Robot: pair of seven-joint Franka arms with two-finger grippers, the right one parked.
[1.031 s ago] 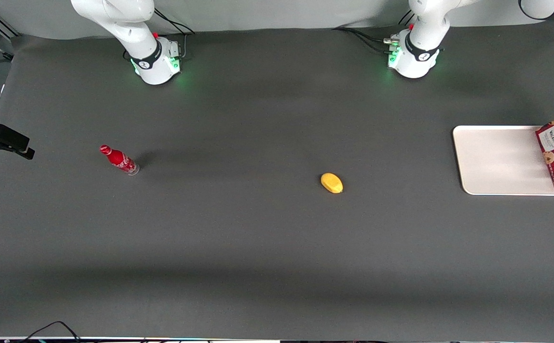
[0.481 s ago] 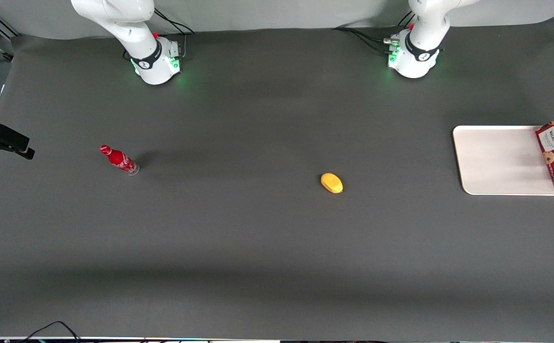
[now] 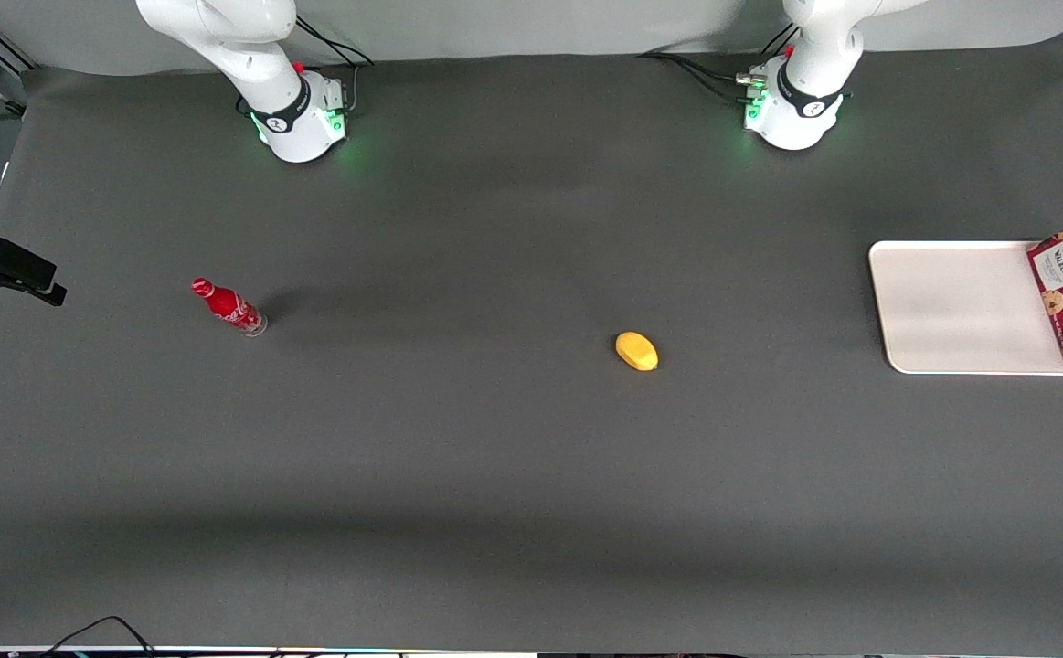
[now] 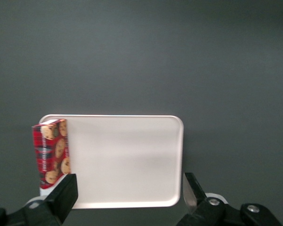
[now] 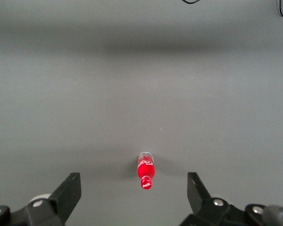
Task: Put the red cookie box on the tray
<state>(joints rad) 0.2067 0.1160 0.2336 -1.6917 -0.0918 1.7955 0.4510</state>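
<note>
The jaws (image 4: 127, 190) hung spread wide and empty above the tray (image 4: 127, 160). The red cookie box (image 4: 51, 153) lay on its edge, nothing between them; a lemon (image 3: 636, 351) sat well apart.

We see the left arm's base (image 3: 791, 105) standing at the far edge of the table, its upper links rising out of the front view. Our gripper (image 4: 127, 190) shows only in the left wrist view, facing straight down, its two fingers (image 4: 66, 193) spread wide with nothing between them. How high it hangs we cannot tell, since the front view does not catch it.
</note>
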